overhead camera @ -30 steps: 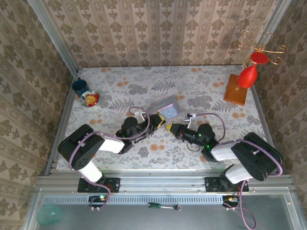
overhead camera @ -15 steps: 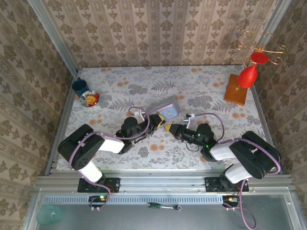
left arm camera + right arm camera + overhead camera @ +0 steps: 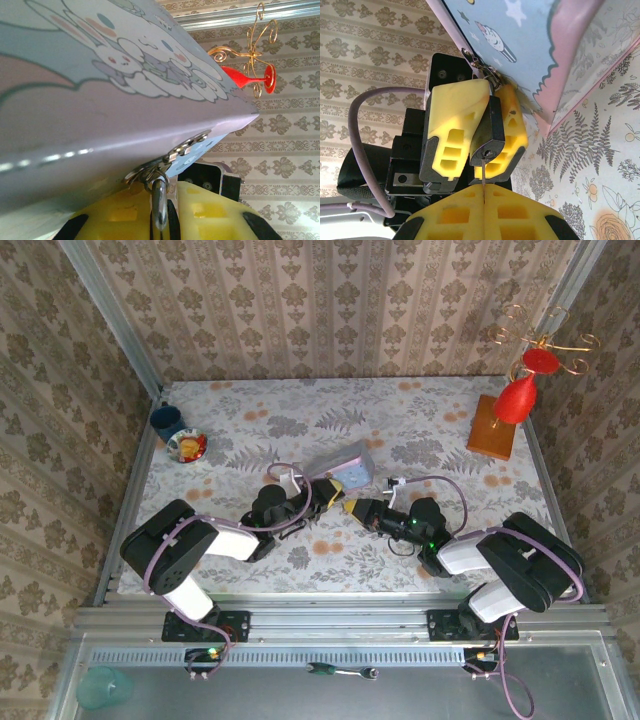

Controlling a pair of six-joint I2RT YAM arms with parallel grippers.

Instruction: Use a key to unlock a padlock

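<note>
The pastel cartoon tin (image 3: pixel 340 464) (image 3: pixel 100 100) lies mid-table. The small dark padlock (image 3: pixel 488 131) hangs by its thin shackle (image 3: pixel 160 200) from the tin's metal hasp (image 3: pixel 167 159). My left gripper (image 3: pixel 326 491) (image 3: pixel 169 212) is shut on the padlock, and its yellow fingers (image 3: pixel 454 127) clamp the body on both sides. My right gripper (image 3: pixel 350 506) (image 3: pixel 484 194) faces it, shut on a thin key blade (image 3: pixel 483 172). The blade's tip sits at the keyhole (image 3: pixel 486 153) on the padlock's underside. The key's head is hidden between the pads.
A blue cup (image 3: pixel 165 421) and a small dish (image 3: pixel 187 446) stand at the far left. A wooden base with red ornaments on gold wire (image 3: pixel 497 423) (image 3: pixel 247 77) is at the far right. A spoon (image 3: pixel 340 670) lies in front of the front rail.
</note>
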